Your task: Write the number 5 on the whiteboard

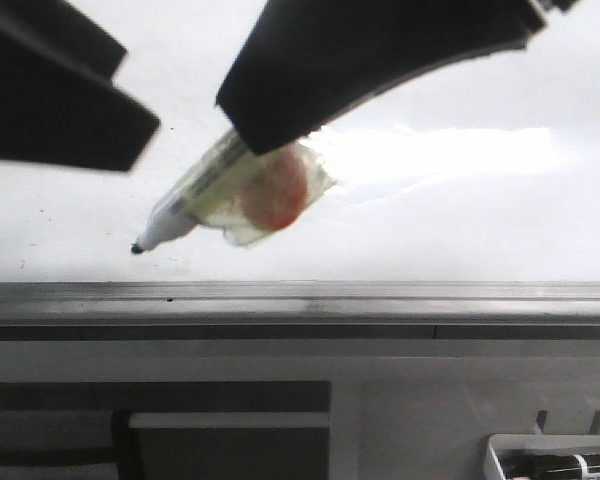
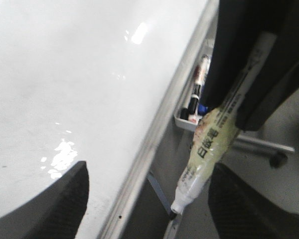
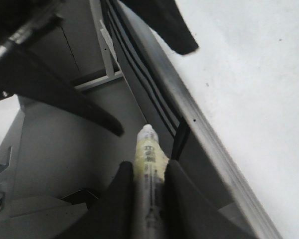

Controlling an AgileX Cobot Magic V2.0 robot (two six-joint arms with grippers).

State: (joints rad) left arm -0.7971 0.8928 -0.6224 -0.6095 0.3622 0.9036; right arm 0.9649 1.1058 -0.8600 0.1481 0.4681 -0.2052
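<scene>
The whiteboard (image 1: pixel 460 215) fills the upper front view, glossy white with glare. No strokes of the number 5 show on it, only tiny specks. My right gripper (image 1: pixel 255 135) is shut on a tape-wrapped marker (image 1: pixel 205 190) with a reddish patch. Its black tip (image 1: pixel 137 248) points down-left near the board's lower edge; I cannot tell whether it touches. The right wrist view shows the fingers (image 3: pixel 123 189) clamped on the marker (image 3: pixel 148 154). My left gripper (image 1: pixel 140 85) is open and empty, up left of the marker. In the left wrist view (image 2: pixel 149 169) the marker (image 2: pixel 209 144) hangs between its jaws, untouched.
A grey metal rail (image 1: pixel 300 300) runs along the board's lower edge, also in the left wrist view (image 2: pixel 154 144) and the right wrist view (image 3: pixel 189 114). A small white tray (image 1: pixel 550 462) with spare markers (image 2: pixel 199 79) hangs below the rail at the right.
</scene>
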